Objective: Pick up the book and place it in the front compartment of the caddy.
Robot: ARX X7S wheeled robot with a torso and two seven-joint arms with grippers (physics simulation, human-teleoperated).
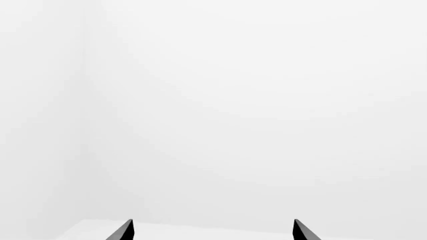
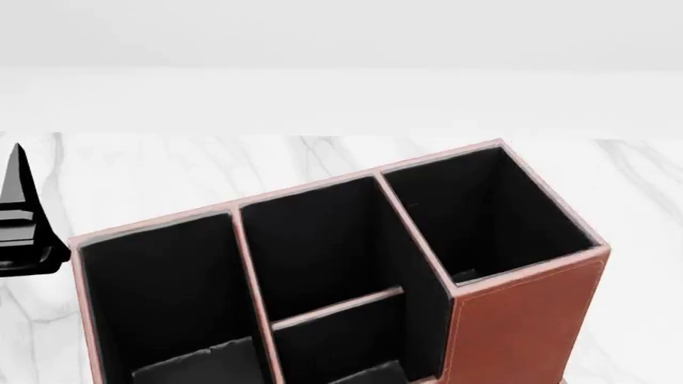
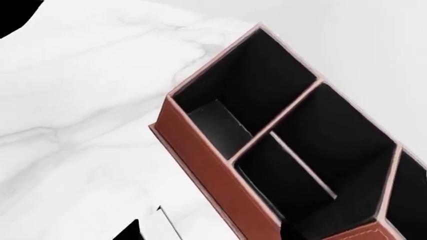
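Observation:
The reddish-brown caddy [image 2: 523, 320] with black lining fills the head view, its cells open to the camera. The right wrist view looks down on the caddy [image 3: 200, 155] from beside its long wall. My right gripper [image 3: 208, 231] hangs open just outside that wall, showing only its dark fingertips [image 3: 130, 233]. Close to that tip lies a thin white strip edged by a dark line [image 3: 170, 225]. It may be the book's page edge, but I cannot tell, nor whether it is touched. My left gripper [image 1: 213, 230] is open and empty, facing a white wall.
The caddy stands on a white marble tabletop [image 2: 160, 176]. My left gripper [image 2: 19, 216] shows as a dark shape at the left edge of the head view, beside the caddy. A plain white wall [image 2: 341, 32] rises behind the table.

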